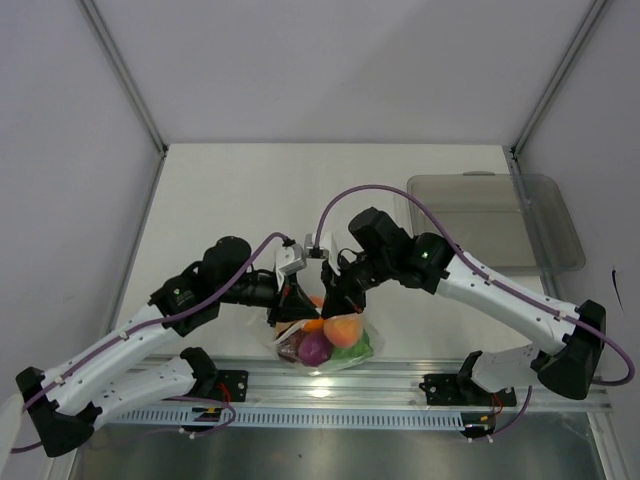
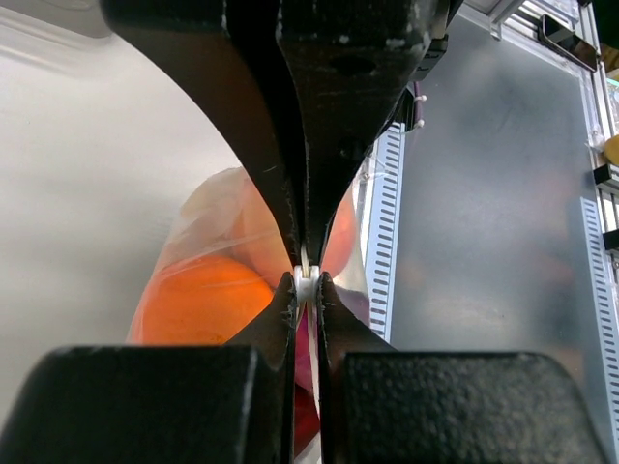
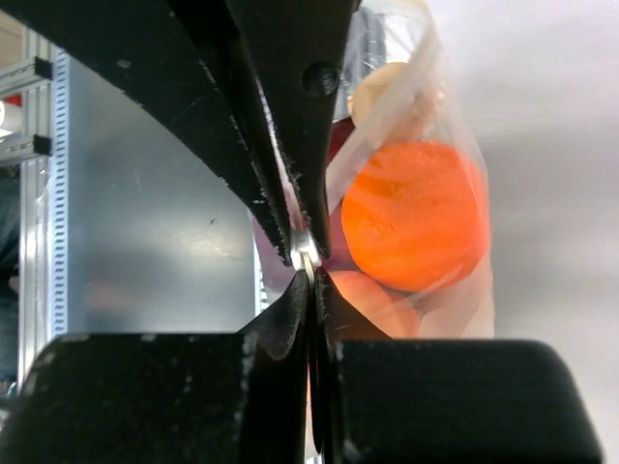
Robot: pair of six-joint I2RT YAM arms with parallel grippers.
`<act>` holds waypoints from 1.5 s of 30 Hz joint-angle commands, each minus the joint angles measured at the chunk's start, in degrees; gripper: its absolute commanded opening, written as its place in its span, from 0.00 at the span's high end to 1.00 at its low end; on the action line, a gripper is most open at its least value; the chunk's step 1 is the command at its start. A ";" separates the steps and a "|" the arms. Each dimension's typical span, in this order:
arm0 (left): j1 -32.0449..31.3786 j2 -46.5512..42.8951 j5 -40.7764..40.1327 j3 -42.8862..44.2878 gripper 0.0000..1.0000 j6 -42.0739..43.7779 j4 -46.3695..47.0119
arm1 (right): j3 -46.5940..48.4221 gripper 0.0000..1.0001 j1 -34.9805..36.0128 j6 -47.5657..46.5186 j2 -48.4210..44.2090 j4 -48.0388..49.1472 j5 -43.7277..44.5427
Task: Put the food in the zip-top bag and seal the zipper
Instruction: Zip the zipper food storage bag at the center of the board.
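Clear zip-top bag (image 1: 335, 352): lower centre of the top view, below the two meeting arms, food inside.
food: orange (image 3: 416, 217), peach-coloured fruit (image 1: 343, 327), dark red fruit (image 1: 313, 349) and green cabbage (image 1: 360, 348), all within the bag.
zipper (image 2: 308, 282): bag's upper edge, pinched from both sides.
left fingers (image 2: 287, 307): closed on the zipper.
right fingers (image 3: 288, 309): closed on the zipper, tips meeting the left ones.
tray (image 1: 495, 220): clear, on the surface (image 1: 230, 195), upper right, well apart.
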 commanded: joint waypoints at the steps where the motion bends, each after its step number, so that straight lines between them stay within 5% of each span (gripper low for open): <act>1: 0.04 -0.38 1.07 1.48 0.99 0.04 2.91 | -3.07 1.00 1.08 1.79 -2.76 3.67 5.30; 16: 0.04 -0.81 -7.19 -0.38 1.00 -0.75 -2.01 | -18.55 1.00 -3.40 14.18 -13.84 13.70 24.73; 23: 0.04 -3.71 -14.83 -0.20 1.00 -4.17 -5.78 | -22.16 1.00 -8.59 17.87 -16.83 14.84 25.70; 45: 0.04 -9.52 -18.44 1.64 0.99 -11.73 -16.42 | -25.77 1.00 -11.40 23.94 -20.35 15.02 32.03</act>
